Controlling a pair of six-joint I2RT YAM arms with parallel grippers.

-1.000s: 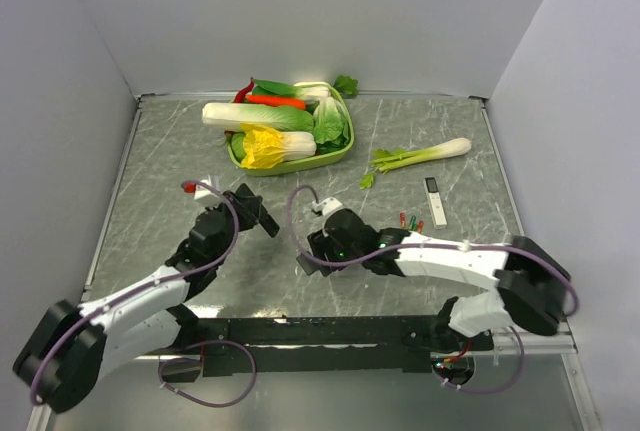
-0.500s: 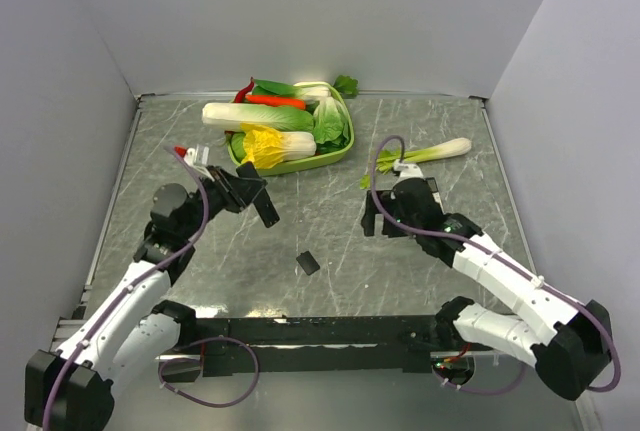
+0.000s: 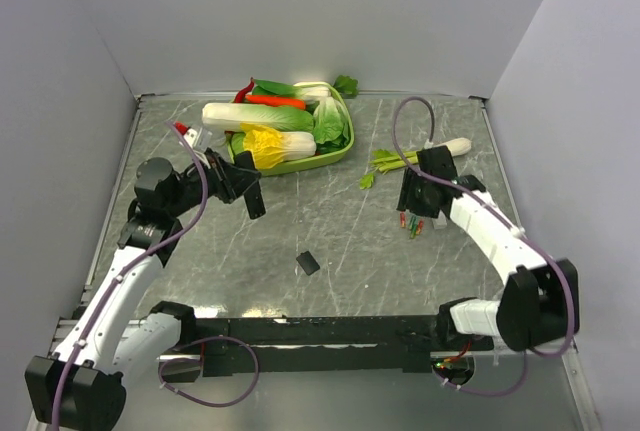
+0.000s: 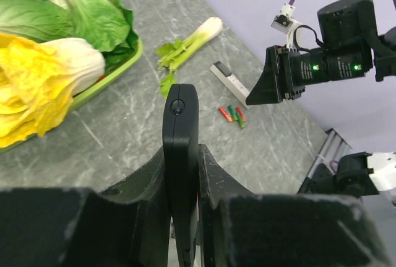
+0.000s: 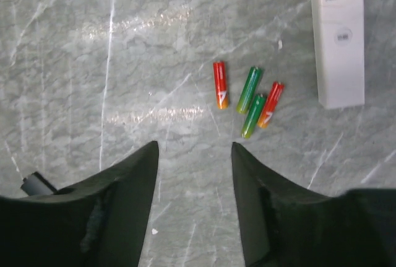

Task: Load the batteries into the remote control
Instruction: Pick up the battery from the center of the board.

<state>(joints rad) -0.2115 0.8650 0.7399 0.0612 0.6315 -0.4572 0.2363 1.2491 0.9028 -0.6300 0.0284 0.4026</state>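
My left gripper (image 4: 182,161) is shut on the black remote control (image 4: 180,131), which it holds edge-up above the table's left side (image 3: 254,198). Several batteries (image 5: 250,96), red/orange and green, lie close together on the grey table at the right (image 3: 411,223). My right gripper (image 5: 195,149) hovers just short of them, open, with nothing between its fingers; in the top view the right gripper (image 3: 416,201) points down beside them. The remote's battery slot is hidden from me.
A slim white device (image 5: 337,38) lies right of the batteries. A small black piece (image 3: 308,263) lies mid-table. A green tray (image 3: 300,165) of vegetables stands at the back, with a leafy stalk (image 3: 425,154) to its right. Walls close in both sides.
The right arm swung from mid-table to the right, over the batteries, leaving the small black piece behind. Its jaws widened, then narrowed. The left arm drew back and up with the remote.
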